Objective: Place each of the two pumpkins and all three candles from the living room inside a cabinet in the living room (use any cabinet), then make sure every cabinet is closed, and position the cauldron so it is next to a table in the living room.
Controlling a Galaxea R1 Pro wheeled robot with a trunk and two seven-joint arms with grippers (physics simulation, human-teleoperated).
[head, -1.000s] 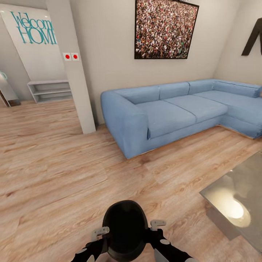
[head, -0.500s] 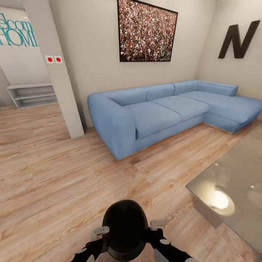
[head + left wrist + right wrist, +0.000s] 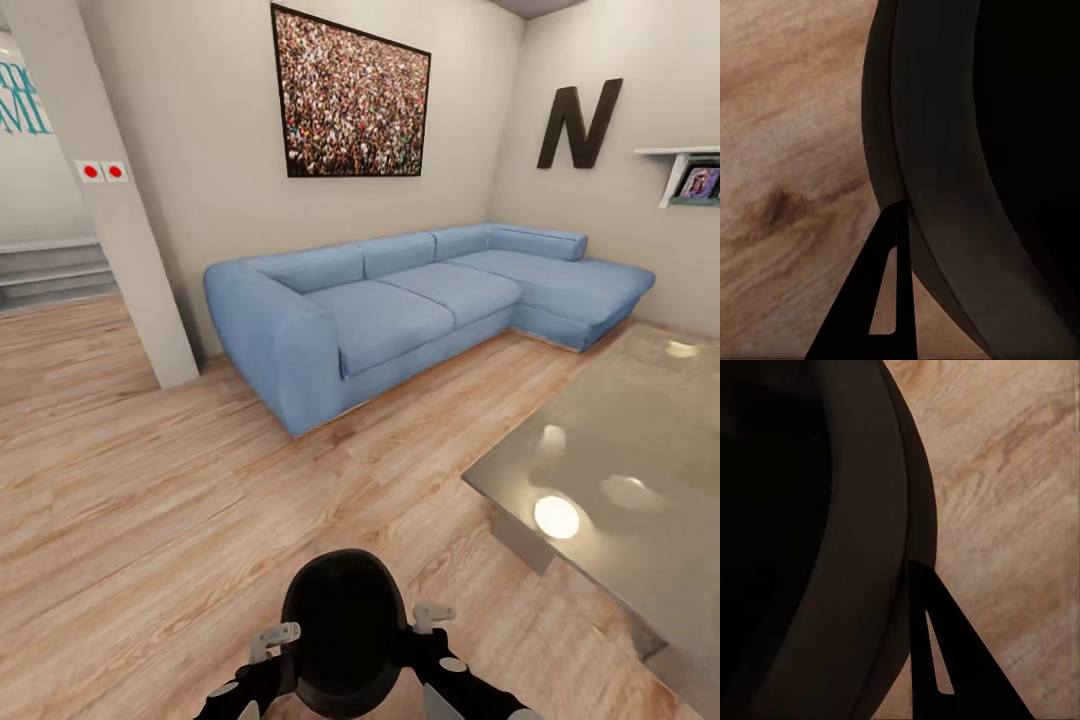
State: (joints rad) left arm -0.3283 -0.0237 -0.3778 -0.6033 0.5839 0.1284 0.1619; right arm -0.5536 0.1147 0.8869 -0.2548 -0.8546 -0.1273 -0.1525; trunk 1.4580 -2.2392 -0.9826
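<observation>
The cauldron hangs low and near, pinched at its rim between the left gripper and right gripper — one each side to keep it level — with the table ahead to the right, beyond bare floor.

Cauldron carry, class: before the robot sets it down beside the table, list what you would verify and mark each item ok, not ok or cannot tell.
1. Cauldron held between left gripper and right gripper: ok.
2. Fingers gripping the rim on both sides: ok.
3. Table in view, ahead to the right: ok.
4. Cauldron already next to the table: not ok, bare floor lies between.
5. Floor beside the table corner free of obstacles: ok.
6. Cabinets closed: cannot tell.
</observation>
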